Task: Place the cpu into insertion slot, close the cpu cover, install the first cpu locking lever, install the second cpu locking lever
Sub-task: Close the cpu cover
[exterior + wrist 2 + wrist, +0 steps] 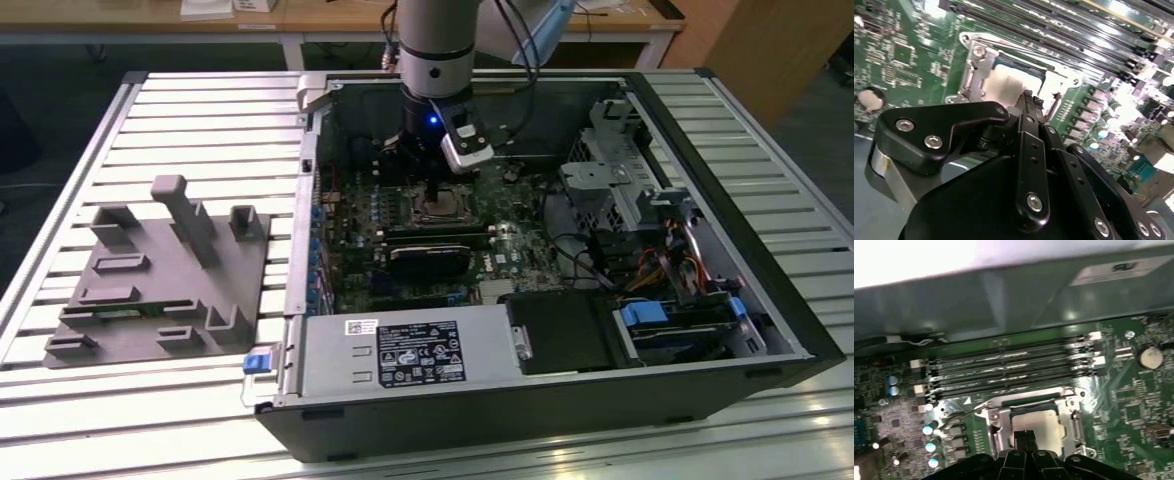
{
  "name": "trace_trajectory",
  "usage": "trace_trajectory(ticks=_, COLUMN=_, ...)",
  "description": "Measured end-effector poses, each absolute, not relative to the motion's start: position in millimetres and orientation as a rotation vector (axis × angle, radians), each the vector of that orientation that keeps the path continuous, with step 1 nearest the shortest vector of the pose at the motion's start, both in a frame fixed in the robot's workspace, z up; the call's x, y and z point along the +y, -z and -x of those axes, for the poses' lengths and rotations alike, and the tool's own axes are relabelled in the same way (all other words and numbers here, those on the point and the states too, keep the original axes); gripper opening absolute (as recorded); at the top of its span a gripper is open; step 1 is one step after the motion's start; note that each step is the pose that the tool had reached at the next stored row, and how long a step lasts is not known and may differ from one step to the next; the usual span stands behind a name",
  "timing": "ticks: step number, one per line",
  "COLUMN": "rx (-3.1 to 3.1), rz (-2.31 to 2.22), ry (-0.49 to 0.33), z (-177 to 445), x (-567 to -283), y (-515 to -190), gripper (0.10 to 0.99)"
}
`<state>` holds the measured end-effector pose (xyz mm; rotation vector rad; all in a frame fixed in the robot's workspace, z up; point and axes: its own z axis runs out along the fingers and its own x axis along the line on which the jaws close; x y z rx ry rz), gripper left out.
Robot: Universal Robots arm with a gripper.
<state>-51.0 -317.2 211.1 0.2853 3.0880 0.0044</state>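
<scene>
The cpu lies in the socket on the green motherboard, its pale metal face showing through the square opening of the cpu cover. The silvery cover frame lies flat around the chip. A thin wire lever sticks out beside the socket, and its hooked end stands well away from the fingers. My gripper hangs just above the chip's edge, shut with nothing between its black fingertips. In the exterior view the gripper reaches down into the open computer case over the socket.
Long black memory slots run beside the socket, under the case wall. A coin battery and capacitors sit on the board. The drive cage and power supply flank the arm. A grey fixture lies on the slatted table.
</scene>
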Motion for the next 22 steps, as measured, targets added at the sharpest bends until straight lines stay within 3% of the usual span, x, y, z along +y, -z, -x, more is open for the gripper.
trace_trajectory(ticks=22, rx=3.091, rz=-0.263, ry=-0.017, z=66.5, x=-322.8, y=-199.7, gripper=0.106)
